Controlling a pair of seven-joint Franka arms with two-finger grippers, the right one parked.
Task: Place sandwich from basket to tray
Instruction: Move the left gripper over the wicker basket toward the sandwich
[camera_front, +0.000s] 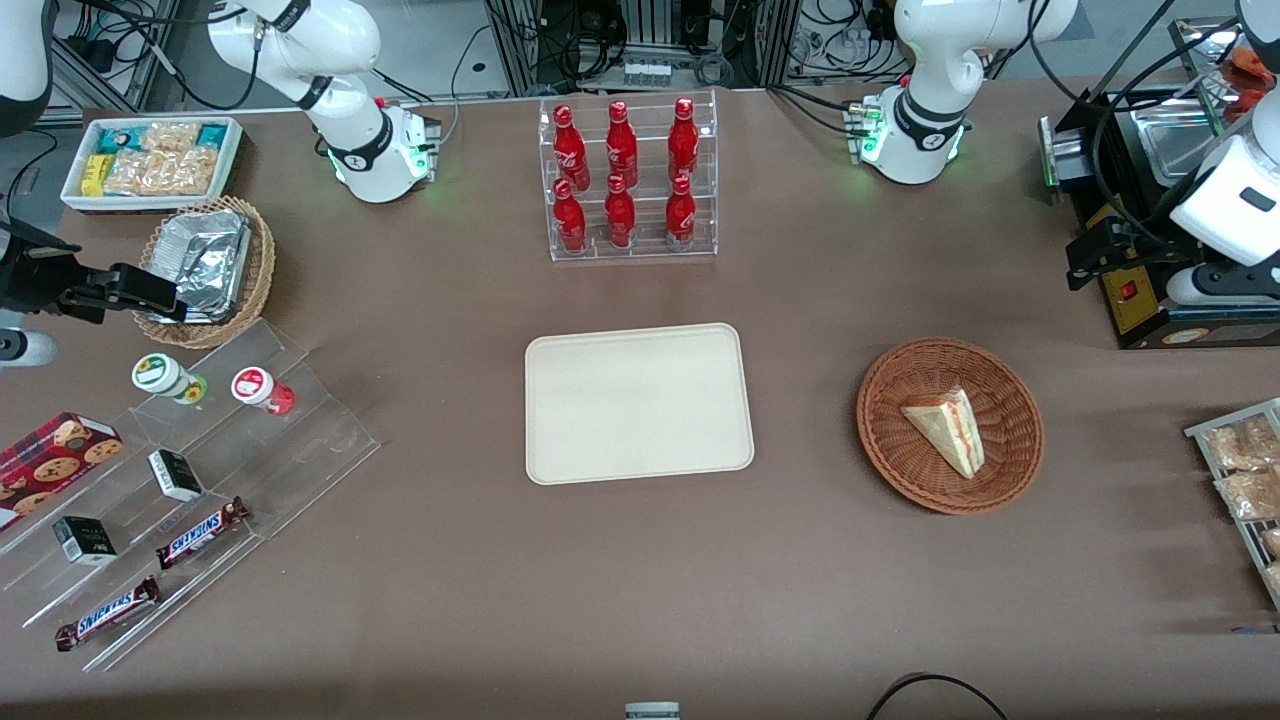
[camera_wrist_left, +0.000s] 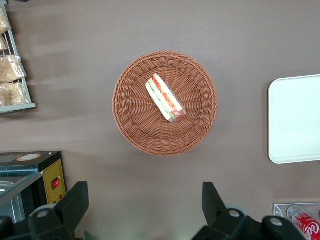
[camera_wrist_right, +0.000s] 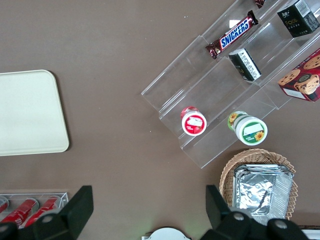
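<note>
Inside the basket (camera_wrist_left: 165, 102) lies the sandwich (camera_wrist_left: 165, 98); hand (camera_wrist_left: 145, 207) spread above.

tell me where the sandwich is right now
The sandwich lies in the round wicker basket, beside the empty tray, toward the working arm's end of the table. The open gripper hovers above, holding nothing.

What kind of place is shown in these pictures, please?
Probably a robot lab staged as a snack shop: a sandwich in a basket, a rack of red bottles, Snickers bars. The open gripper hangs above the table.
</note>
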